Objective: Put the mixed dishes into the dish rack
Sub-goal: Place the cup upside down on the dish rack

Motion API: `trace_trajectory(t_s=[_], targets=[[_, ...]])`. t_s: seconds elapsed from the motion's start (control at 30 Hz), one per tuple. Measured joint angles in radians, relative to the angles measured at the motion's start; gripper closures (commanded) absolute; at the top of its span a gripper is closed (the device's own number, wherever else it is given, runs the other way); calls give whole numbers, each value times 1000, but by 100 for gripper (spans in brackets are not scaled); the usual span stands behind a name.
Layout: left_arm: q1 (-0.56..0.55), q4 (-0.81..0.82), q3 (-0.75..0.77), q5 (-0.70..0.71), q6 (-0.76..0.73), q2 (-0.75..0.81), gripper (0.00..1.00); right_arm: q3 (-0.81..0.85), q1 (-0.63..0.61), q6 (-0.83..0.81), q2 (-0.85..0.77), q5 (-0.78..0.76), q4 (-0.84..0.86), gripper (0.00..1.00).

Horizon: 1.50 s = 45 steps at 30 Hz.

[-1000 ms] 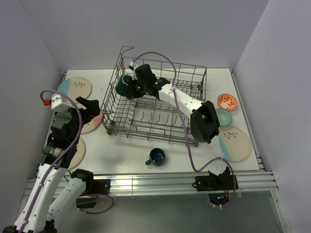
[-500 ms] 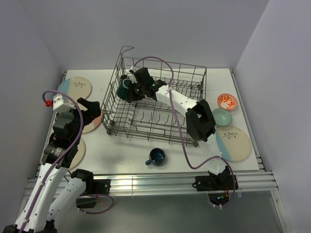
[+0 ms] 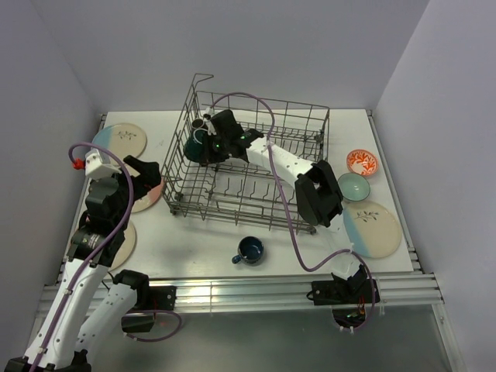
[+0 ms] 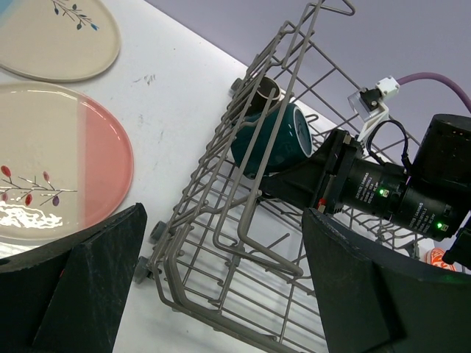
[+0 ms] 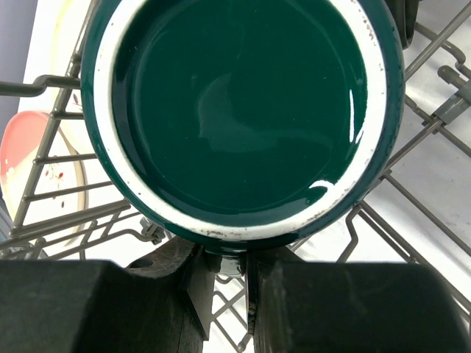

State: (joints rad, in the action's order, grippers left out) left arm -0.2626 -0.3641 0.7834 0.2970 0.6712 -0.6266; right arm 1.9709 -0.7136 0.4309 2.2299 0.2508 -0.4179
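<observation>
Right wrist: right gripper [image 5: 249, 273] clamps teal mug [image 5: 239, 110], seemingly in rack [image 3: 252, 167]; left gripper [image 4: 221, 283] wide.

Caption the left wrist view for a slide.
Right gripper holds a teal mug inside the rack; pink plate lies outside.

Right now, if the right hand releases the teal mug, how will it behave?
The mug looks tilted sideways, gripped only at its handle by the right hand, so it would probably roll or settle against the wires of the rack. Its glossy glaze suggests it's slippery. It looks rigid ceramic, likely to chip on metal.
</observation>
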Motion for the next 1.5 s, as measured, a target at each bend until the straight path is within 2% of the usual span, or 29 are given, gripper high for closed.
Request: trace_trajectory(t_s=[1.5], targets=[[2,-20,-28,0,32,71,7,0,-71,-107,2,-172,-42,100]])
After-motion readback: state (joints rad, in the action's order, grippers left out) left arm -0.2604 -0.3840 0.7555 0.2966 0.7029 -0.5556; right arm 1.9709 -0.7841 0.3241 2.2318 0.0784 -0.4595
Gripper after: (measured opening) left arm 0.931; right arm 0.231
